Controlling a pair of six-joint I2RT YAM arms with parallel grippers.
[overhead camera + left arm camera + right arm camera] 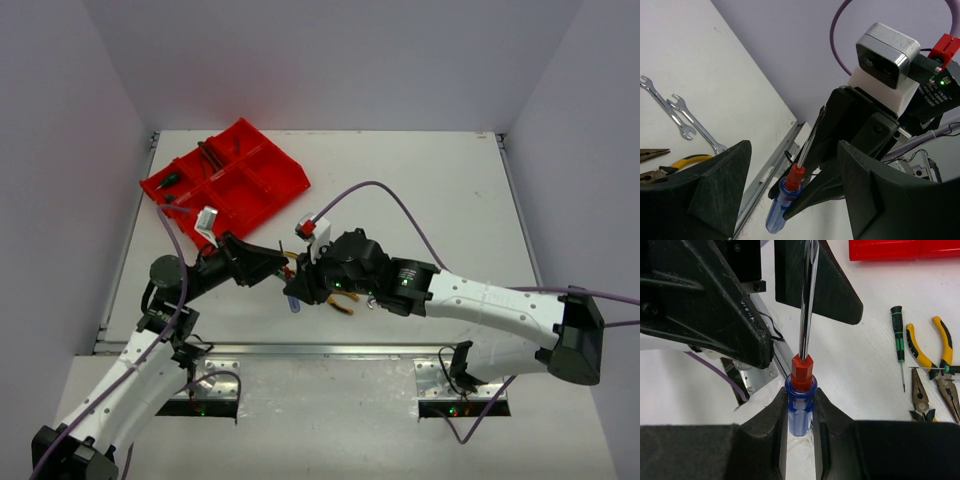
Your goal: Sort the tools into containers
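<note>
Gripping the blue screwdriver (802, 372) by its handle, the right claw (800, 406) holds it up between the arms, well apart from the red tray (290, 186). The left claw (792, 152) stands apart, seemingly around the shaft. Should the right release before the left closes, the smooth shaft may slip and drop.

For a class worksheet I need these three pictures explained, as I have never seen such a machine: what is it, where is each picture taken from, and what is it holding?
Two robot arms are bolted to a table. One picture looks down from above; the other two come from a camera on each wrist. The right arm's fingers grip a blue screwdriver by its handle; the left arm's fingers are open either side of its shaft. Wrenches, yellow-handled pliers and a green-black screwdriver lie on the table. The red tray holds a few tools.
</note>
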